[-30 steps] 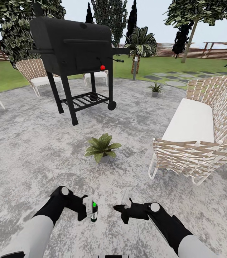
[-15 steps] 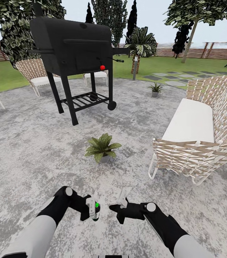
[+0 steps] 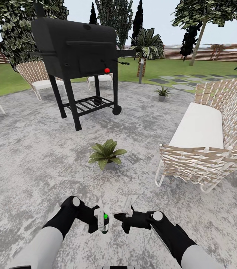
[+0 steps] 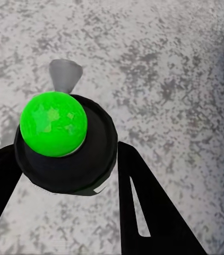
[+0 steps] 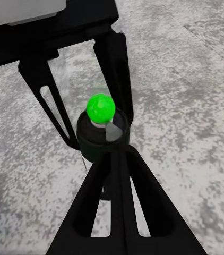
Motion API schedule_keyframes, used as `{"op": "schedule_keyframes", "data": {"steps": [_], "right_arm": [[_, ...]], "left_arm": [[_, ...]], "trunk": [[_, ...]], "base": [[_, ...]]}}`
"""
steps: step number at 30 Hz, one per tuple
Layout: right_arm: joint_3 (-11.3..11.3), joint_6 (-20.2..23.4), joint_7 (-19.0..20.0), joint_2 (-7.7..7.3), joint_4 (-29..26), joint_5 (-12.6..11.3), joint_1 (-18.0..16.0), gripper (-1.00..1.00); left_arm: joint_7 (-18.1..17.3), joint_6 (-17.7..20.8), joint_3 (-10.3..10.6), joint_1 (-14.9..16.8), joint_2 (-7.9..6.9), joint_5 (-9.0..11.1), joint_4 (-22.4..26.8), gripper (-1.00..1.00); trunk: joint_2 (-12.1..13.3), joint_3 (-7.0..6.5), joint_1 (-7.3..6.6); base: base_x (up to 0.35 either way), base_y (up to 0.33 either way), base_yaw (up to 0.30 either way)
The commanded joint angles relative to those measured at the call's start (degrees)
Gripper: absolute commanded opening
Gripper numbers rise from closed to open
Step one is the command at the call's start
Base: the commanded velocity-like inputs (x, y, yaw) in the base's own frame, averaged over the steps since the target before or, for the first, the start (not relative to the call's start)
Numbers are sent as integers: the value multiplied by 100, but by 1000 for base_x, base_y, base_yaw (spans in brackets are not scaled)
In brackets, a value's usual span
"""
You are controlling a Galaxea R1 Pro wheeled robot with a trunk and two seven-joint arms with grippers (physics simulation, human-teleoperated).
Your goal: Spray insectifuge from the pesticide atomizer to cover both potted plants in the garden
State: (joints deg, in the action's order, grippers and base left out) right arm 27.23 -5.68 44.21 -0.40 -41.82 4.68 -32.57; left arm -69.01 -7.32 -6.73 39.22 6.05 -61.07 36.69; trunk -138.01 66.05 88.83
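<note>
My left gripper (image 3: 102, 221) grips the pesticide atomizer (image 3: 105, 221), its top green. My right gripper (image 3: 127, 211), jaws apparently closed and empty, sits close and could knock the bottle loose before I reach the near potted plant (image 3: 106, 152).

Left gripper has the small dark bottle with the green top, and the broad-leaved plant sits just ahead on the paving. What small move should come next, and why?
Probably bring the small dark bottle with the green top, held in the left gripper, right toward the right gripper's fingertips. The bottle sits low, well short of the leaves, so spray from here would likely miss. The right gripper hovers just beside the bottle.
</note>
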Motion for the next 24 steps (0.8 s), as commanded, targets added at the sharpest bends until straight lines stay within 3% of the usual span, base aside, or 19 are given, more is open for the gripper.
{"op": "schedule_keyframes", "data": {"steps": [1,24], "right_arm": [[11,-57,-9,-4,-2,50,-4,-100],[10,-57,-9,-4,7,50,-4,-100]], "left_arm": [[-21,-59,-48,0,24,-61,5,-100],[-25,-59,-45,-2,210,-54,5,-100]], "trunk": [[-2,5,-1],[-2,5,-1]], "base": [[0,0,0],[0,0,0]]}}
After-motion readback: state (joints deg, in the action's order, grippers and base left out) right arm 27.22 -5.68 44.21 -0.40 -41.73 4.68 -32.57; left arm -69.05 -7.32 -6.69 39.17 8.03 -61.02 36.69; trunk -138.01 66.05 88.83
